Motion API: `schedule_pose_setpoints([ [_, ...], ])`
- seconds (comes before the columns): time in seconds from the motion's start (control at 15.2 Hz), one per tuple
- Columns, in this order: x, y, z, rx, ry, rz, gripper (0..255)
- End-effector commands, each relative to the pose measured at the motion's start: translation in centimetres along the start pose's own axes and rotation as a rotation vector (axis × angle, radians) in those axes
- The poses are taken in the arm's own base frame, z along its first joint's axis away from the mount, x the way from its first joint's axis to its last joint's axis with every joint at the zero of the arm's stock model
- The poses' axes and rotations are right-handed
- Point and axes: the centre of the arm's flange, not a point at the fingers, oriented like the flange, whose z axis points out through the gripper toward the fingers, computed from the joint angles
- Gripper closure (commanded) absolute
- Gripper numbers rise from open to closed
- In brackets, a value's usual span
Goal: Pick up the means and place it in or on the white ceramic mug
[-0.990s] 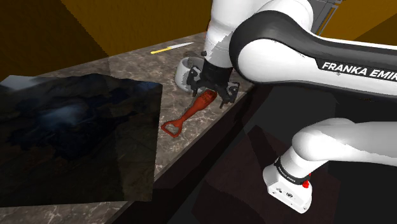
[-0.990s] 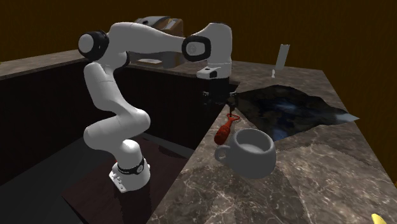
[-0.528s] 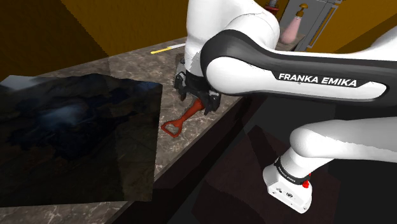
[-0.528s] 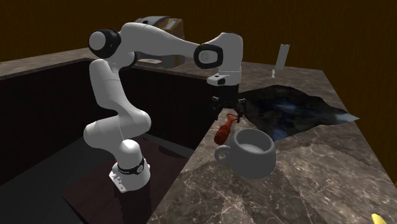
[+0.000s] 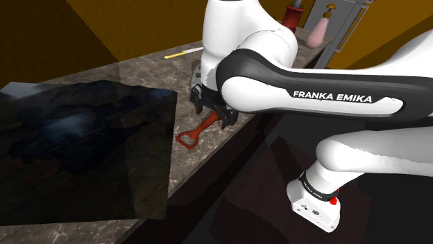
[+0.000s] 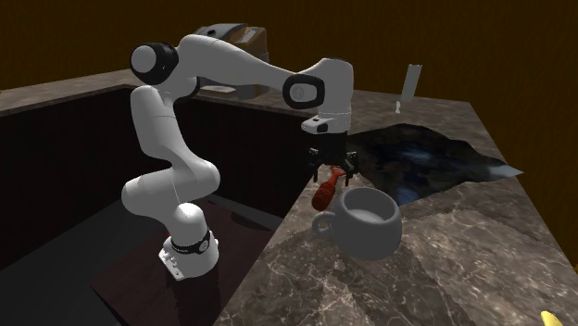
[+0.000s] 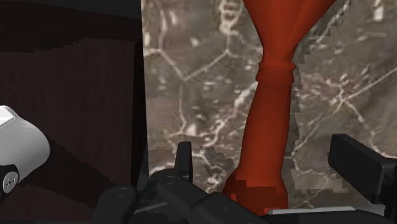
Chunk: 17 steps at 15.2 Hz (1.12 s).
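Note:
A red tool with a long handle and a flat open head (image 5: 196,133) lies on the marble counter (image 5: 139,76) close to its front edge. My black gripper (image 5: 211,115) is lowered over the thick end of the handle. In the wrist view the gripper (image 7: 264,153) is open, and the red handle (image 7: 270,127) runs between the two fingers without touching either. In the second exterior view the gripper (image 6: 333,169) hangs just above the red tool (image 6: 324,194), right next to the white mug (image 6: 369,222), which stands upright with its handle toward the tool.
A dark uneven slab (image 5: 83,152) takes up the shoulder view's left of the counter. A yellow-handled knife (image 5: 182,53) lies at the back, with a pink bottle (image 5: 320,31) and a red bottle (image 5: 293,14) further behind. The counter edge drops off beside the tool.
The arm swung toward the shoulder view's left and the gripper came down over the red tool's handle. The tool and mug have not moved.

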Motion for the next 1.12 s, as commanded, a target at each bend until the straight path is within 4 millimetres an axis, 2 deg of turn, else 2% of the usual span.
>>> schedule_pose_setpoints([
  [0.0, 0.0, 0.0, 0.0, 0.0, 0.0, 0.0, 0],
  [0.13, 0.0, 0.0, 0.0, 0.0, 0.0, 0.0, 0],
  [0.2, 0.0, 0.0, 0.0, 0.0, 0.0, 0.0, 255],
  [0.79, 0.0, 0.0, 0.0, 0.0, 0.0, 0.0, 255],
  [1.06, 0.3, -0.2, -2.1, 0.0, 0.0, 0.0, 255],
])
